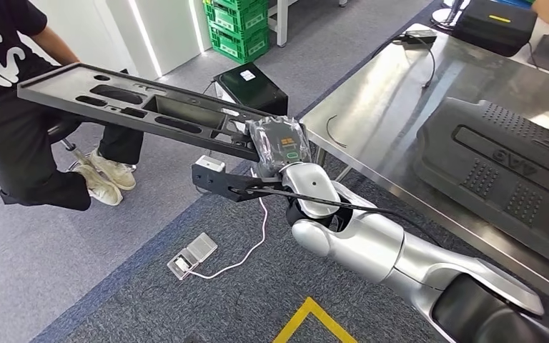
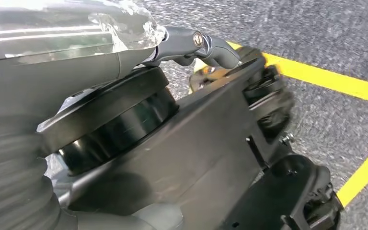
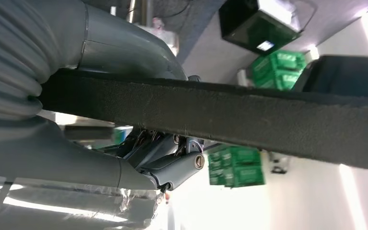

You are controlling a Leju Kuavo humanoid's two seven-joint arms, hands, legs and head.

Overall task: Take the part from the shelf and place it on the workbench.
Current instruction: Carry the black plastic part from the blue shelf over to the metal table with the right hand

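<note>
Your right hand (image 1: pixel 280 146) is clamped on 1 end of the long black part (image 1: pixel 136 107), with the thumb over one face and the darker fingers (image 3: pixel 172 165) under the other, as the right wrist view shows; the part runs out away from the hand, cantilevered in the air above the grey floor (image 1: pixel 57 271), with nothing supporting its far end. That is your main risk: with all the length hanging off 1 grip point, any quick swing of the arm will likely lever the part in the fingers, so it droops, twists, or slides out. The far end also reaches toward the seated person (image 1: pixel 14 114), so a sweep in that direction could clip them. The steel workbench (image 1: pixel 386 107) lies on the other side of the hand, and a large black textured piece (image 1: pixel 500 171) already sits on it close to the near edge, with a loose cable (image 1: pixel 337 132) on the bare metal beyond; bring the part round too low and it could catch the bench edge or land half on that piece and tip. Your left hand (image 2: pixel 206 45) hangs low over the floor by the yellow line (image 2: pixel 335 81); I cannot tell whether it is open or closed, so don't count on it to steady anything.
</note>
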